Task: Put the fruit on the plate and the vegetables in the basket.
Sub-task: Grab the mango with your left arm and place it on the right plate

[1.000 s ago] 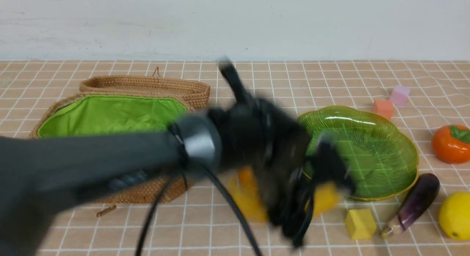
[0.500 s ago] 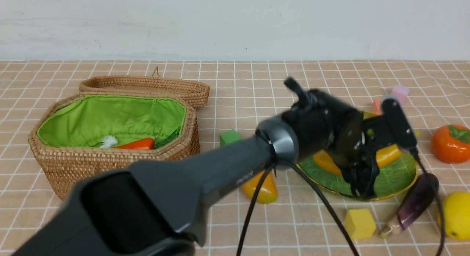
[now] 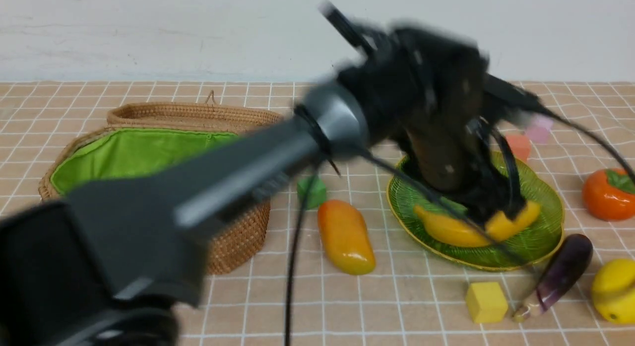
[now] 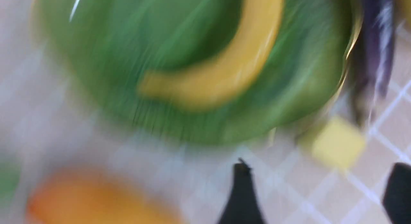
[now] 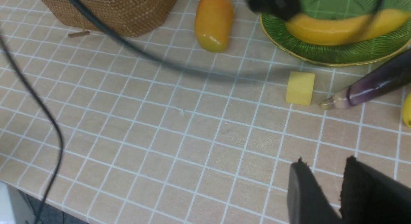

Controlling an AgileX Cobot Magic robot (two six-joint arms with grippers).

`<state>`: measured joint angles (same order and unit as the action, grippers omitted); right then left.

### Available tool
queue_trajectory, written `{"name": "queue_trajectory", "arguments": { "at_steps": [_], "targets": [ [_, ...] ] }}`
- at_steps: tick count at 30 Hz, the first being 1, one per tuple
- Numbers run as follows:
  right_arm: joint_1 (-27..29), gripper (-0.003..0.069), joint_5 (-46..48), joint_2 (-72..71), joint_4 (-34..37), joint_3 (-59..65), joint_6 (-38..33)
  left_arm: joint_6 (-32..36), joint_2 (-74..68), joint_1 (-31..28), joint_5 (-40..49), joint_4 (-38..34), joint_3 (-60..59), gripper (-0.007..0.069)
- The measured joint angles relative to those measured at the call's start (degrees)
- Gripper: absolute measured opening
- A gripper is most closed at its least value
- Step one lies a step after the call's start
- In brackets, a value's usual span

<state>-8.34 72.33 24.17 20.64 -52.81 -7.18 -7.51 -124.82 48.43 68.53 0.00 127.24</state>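
Banana (image 3: pixel 449 230) is on the plate (image 3: pixel 550 203) now, and my left tool (image 4: pixel 319 166) has let go and lifted, jaws wide and empty; right tool (image 5: pixel 326 161) barely parted, holding nothing.

Banana (image 3: pixel 443 230) lying on green plate (image 3: pixel 545 209); mango (image 3: pixel 346 237), lemon (image 3: pixel 614 290), persimmon (image 3: pixel 606 196), eggplant (image 3: pixel 559 275) off it; basket (image 3: pixel 238 239) open

Our left arm (image 3: pixel 208 187) reaches from the near left corner diagonally up and across to the right, its wrist (image 3: pixel 337 120) held high and the whole limb blurred. Our left gripper (image 4: pixel 319 198) points downward with its two dark fingers spread wide and empty. Our right gripper (image 5: pixel 334 185) hangs high, its fingers only narrowly parted, gripping nothing.
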Motion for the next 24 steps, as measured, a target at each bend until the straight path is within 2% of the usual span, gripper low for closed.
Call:
{"name": "queue_trajectory", "arguments": {
  "at_steps": [2,5,7,10,11,15,17,21,24],
  "targets": [
    [0.00,0.0204,0.00,0.00,-0.06,0.00,0.00,-4.13,0.62,-0.63,1.69,2.20,-0.55,0.0413],
    [0.00,0.0207,0.00,0.00,-0.08,0.00,-0.29,-6.67,0.01,-2.07,2.21,4.24,-2.87,0.0385],
    [0.00,0.0209,0.00,0.00,-0.08,0.00,-0.68,-7.26,-0.77,-2.89,2.33,4.50,-4.19,0.0395],
    [0.00,0.0211,0.00,0.00,-0.08,0.00,-1.06,-9.61,-3.14,-5.41,2.45,4.80,-5.92,0.0463],
    [0.00,0.0211,0.00,0.00,-0.08,0.00,-1.14,-11.18,-4.56,-6.74,2.45,5.02,-6.17,0.0514],
    [0.00,0.0210,0.00,0.00,-0.08,0.00,-1.36,-14.43,-7.52,-8.81,2.33,6.33,-6.17,0.0626],
    [0.00,0.0210,0.00,0.00,-0.08,0.00,-1.42,-14.70,-8.87,-8.96,2.26,7.55,-6.17,0.0650],
    [0.00,0.0210,0.00,0.00,-0.08,0.00,-1.48,-14.82,-11.47,-8.96,2.03,9.23,-6.17,0.0652],
    [0.00,0.0209,0.00,0.00,-0.08,0.00,-1.53,-15.18,-12.43,-8.96,1.48,9.40,-5.98,0.0571]
  ]
}}
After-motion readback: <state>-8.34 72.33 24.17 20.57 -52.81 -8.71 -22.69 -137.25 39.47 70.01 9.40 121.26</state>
